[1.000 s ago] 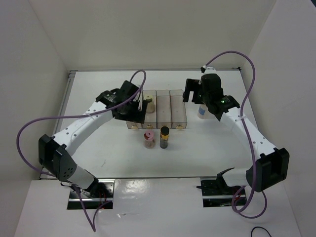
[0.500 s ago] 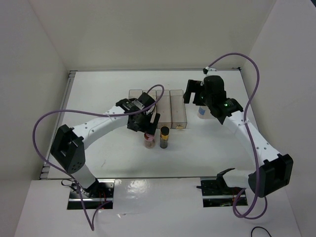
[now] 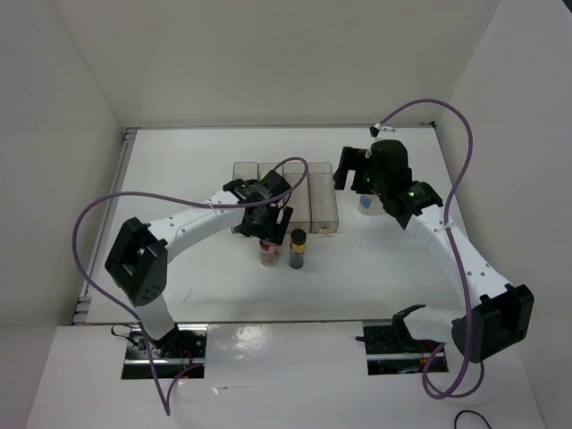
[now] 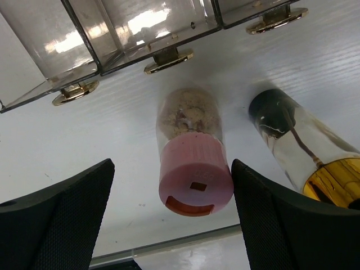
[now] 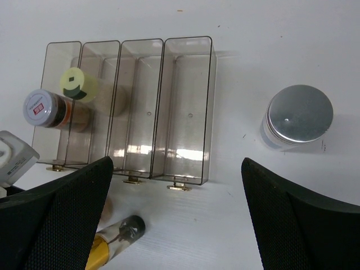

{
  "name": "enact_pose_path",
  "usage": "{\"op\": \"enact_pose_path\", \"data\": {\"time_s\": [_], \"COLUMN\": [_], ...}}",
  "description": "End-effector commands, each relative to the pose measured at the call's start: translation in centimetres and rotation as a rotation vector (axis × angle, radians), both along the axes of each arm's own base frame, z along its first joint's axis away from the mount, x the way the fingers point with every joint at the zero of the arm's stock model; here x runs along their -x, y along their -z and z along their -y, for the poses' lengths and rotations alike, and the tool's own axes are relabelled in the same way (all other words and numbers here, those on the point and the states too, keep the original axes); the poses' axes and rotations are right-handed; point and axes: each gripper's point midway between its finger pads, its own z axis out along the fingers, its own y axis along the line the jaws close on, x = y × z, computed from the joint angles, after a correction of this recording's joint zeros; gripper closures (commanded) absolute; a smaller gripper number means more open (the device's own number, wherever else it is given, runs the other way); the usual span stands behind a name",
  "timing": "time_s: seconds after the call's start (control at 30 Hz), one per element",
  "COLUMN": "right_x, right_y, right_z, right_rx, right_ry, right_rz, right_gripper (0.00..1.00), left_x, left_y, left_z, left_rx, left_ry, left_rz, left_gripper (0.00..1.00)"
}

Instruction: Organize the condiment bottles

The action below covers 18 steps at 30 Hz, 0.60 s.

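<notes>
Reaching for the pink-lidded reddish glass jar, upright near the middle of the white desk, just before the clear four-compartment plastic rack. Straddling it with the left gripper, jaws open, not gripping yet. Next, probably: close, lift, set into an empty compartment. Hovering with the right gripper, jaws wide.

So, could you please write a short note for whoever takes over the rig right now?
Left gripper: open, straddling the pink-lidded jar, not gripping yet.
Right gripper: open, hovering by the silver-capped jar right of the rack.
Done: grey-lidded jar and yellow-lidded jar stand in the rack's two left slots.
Left to do: the pink-lidded jar, dark gold-banded jar and silver-capped jar, all outside the rack; two slots free.
</notes>
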Motion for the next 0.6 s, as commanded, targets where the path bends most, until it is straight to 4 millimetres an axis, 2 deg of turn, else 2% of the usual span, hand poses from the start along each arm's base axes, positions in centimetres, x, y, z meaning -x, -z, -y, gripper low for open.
{"op": "enact_pose_path", "data": {"time_s": [0.0, 0.23, 0.5, 0.57], "right_x": [0.1, 0.1, 0.1, 0.1], "right_y": [-0.5, -0.5, -0.1, -0.1], "right_z": [0.5, 0.7, 0.7, 0.7], "right_rx": [-0.009, -0.004, -0.001, -0.001], "right_ry": [0.024, 0.032, 0.032, 0.032], "right_rz": [0.017, 0.019, 0.01, 0.01], "right_gripper": [0.01, 0.01, 0.01, 0.01], "left_x": [-0.6, -0.4, -0.7, -0.5], "left_y": [0.2, 0.7, 0.5, 0.9], "left_z": [0.7, 1.3, 2.0, 2.1], "left_rx": [-0.017, -0.007, 0.024, 0.024], "left_ry": [0.002, 0.008, 0.015, 0.018], "left_rz": [0.016, 0.008, 0.017, 0.002], "left_gripper": [0.1, 0.16, 0.34, 0.42]}}
